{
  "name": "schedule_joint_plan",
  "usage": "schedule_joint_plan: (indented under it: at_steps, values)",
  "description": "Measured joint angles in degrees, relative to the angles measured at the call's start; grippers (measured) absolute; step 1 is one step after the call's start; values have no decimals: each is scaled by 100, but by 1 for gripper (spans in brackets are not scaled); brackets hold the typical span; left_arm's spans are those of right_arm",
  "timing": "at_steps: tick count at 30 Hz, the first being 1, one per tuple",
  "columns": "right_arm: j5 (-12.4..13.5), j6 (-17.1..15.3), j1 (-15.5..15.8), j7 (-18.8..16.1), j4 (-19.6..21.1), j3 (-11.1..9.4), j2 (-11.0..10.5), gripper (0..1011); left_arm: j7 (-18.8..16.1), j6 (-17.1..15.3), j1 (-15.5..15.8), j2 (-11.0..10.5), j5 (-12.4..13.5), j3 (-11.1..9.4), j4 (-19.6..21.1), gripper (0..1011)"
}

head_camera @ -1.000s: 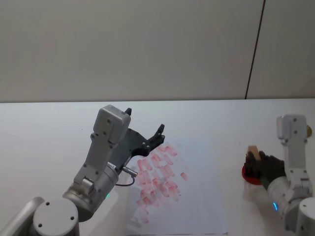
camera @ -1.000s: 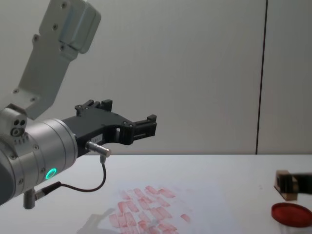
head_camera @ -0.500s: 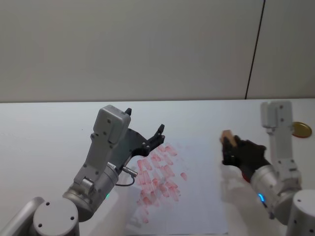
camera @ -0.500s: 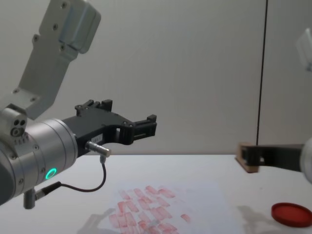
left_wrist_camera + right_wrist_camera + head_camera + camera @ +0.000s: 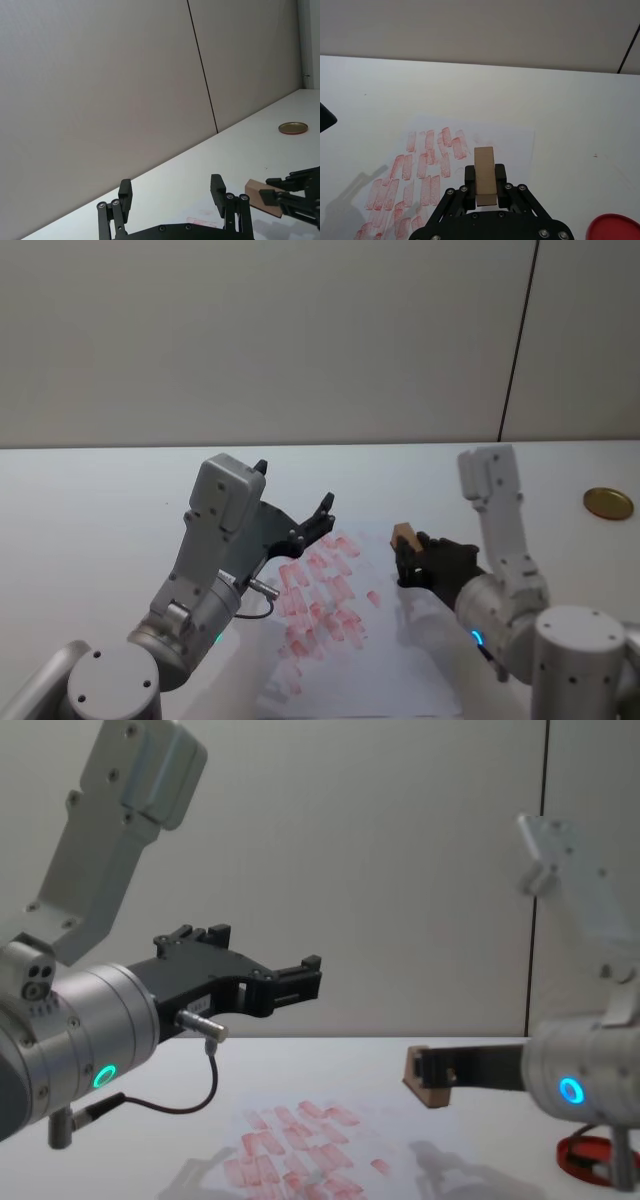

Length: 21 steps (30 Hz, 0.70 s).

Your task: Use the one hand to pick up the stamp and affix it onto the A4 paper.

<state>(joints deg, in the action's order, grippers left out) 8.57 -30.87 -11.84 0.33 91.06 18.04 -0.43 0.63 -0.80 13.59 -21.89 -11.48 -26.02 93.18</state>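
Note:
My right gripper (image 5: 408,562) is shut on the stamp (image 5: 405,536), a small tan wooden block. In the chest view the stamp (image 5: 423,1091) hangs clear above the table. Under it lies the A4 paper (image 5: 405,665), a white sheet with rows of pinkish-red prints across its left part. The right wrist view shows the stamp (image 5: 485,176) standing between the black fingers, over the paper (image 5: 516,145) just right of the prints. My left gripper (image 5: 295,487) is open and raised above the paper's left far corner, holding nothing.
A red round ink pad (image 5: 590,1160) sits on the table at the right, near the right arm's base. A flat gold disc (image 5: 608,503) lies farther back at the right. A thin black cable loops under the left arm (image 5: 170,1105).
The right gripper has carried the stamp leftward, from above the ink pad to over the paper beside the prints. The left arm has stayed still.

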Motion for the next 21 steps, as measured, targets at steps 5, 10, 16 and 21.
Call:
schedule_joint_plan:
  at_steps: [5,10,16,21]
  values:
    - [-97,-65,-246,-6,-366,8,135,216,0,0,0,0,0,0,0,993]
    - [-185,-76,-463,15,-655,-19,227,216,0,0,0,0,0,0,0,993]
    - [-271,-71,-726,51,-1003,-71,315,216,0,0,0,0,0,0,0,993]
    - [-335,-41,-991,65,-1383,-132,393,214,0,0,0,0,0,0,0,993]
